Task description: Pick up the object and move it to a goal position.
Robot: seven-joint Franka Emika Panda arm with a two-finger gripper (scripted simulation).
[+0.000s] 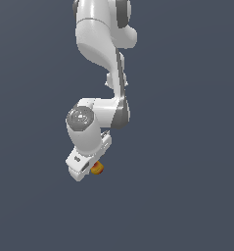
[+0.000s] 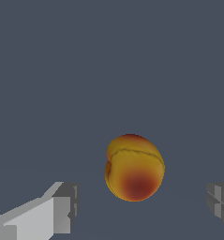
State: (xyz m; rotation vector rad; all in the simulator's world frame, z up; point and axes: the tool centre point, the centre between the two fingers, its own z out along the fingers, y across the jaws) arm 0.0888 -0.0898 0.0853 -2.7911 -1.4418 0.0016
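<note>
A: Status on the white Franka gripper (image 1: 90, 169)?

B: Spread wide. In the wrist view both grey-tipped fingers (image 2: 62, 206) stand well apart, one on each side, with the small rounded orange-yellow object with a dark red spot (image 2: 134, 168) between them. Neither finger touches it; there is bare surface on both sides of the lump.

A: Where is the object on the table?

B: No table edge or corner shows in either view, just a uniform dark grey-blue surface (image 1: 187, 206), so I can't place it against an edge. In the exterior view the object (image 1: 97, 168) peeks out at the lower end of the gripper, on the exterior view's right side of the hand, only partly hidden by the white body.

A: Contact with the surface?

B: Can't tell. No clear shadow, and nothing shows whether it rests or hangs.

A: Arm pose?

B: White jointed arm (image 1: 101, 44) comes down from the top of the exterior view, bends at the grey-capped wrist joint (image 1: 79, 117), hand pointing down and tilted slightly.

A: Object orientation?

B: Red spot faces the wrist camera, and a crease runs across the upper part.
</note>
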